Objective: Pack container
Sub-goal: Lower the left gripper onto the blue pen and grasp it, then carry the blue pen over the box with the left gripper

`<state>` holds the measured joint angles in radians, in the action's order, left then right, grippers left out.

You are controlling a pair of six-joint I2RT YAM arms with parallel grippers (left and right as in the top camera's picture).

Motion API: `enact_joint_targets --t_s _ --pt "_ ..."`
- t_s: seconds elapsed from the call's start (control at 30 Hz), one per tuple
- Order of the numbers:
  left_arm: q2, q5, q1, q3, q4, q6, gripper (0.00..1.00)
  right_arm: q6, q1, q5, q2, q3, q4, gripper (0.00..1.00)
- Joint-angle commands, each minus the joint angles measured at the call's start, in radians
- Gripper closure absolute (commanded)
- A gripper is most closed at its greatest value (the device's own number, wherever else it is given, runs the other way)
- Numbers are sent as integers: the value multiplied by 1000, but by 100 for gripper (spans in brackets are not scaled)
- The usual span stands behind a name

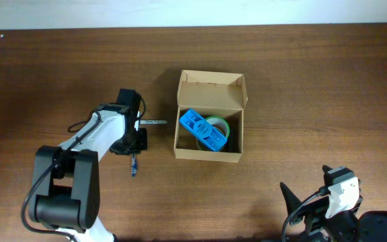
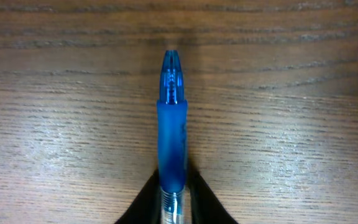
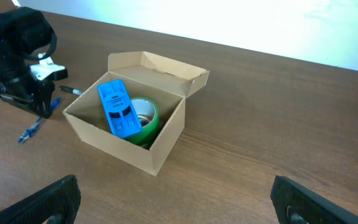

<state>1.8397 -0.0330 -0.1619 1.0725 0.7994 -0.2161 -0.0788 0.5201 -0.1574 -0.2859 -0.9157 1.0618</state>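
The container, a tan cardboard box (image 1: 208, 153), stands open at the table's middle with its flap lid up at the back; it also shows in the right wrist view (image 3: 120, 146). Inside it lie a flat blue plastic case (image 1: 201, 128) and a green tape roll (image 1: 220, 125). My left gripper (image 1: 137, 142) is left of the box, shut on a blue pen (image 2: 172, 134) low over the table; the pen's other end (image 1: 134, 165) points toward the front. My right gripper (image 3: 176, 202) is open and empty, near the front right edge.
A thin grey pen-like stick (image 1: 154, 122) lies on the table between my left gripper and the box's left wall. The wooden table (image 1: 301, 81) extends to the right of the box.
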Motion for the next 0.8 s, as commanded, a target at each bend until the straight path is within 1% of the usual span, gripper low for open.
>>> enact_joint_targets --t_s 0.0,0.03,0.2,0.33,0.53,0.67,0.77 --pt "48 12 6 -9 -26 8 92 -8 -5 -12 3 2 -3 1" --pt "48 12 6 -9 -26 7 98 -8 -5 -12 3 2 -3 1" --pt "40 12 6 -9 -28 -29 98 -8 -5 -12 3 2 -3 1" --pt "-10 12 6 -9 -37 -72 98 -8 -5 -12 3 2 -3 1" --pt "-156 20 -5 -8 -37 -136 98 -8 -5 -12 3 2 -3 1" --pt "-263 23 -51 0 -37 -192 98 -8 -5 -12 3 2 -3 1" --pt "-317 22 -98 19 -37 -264 98 -8 -5 -12 3 2 -3 1"
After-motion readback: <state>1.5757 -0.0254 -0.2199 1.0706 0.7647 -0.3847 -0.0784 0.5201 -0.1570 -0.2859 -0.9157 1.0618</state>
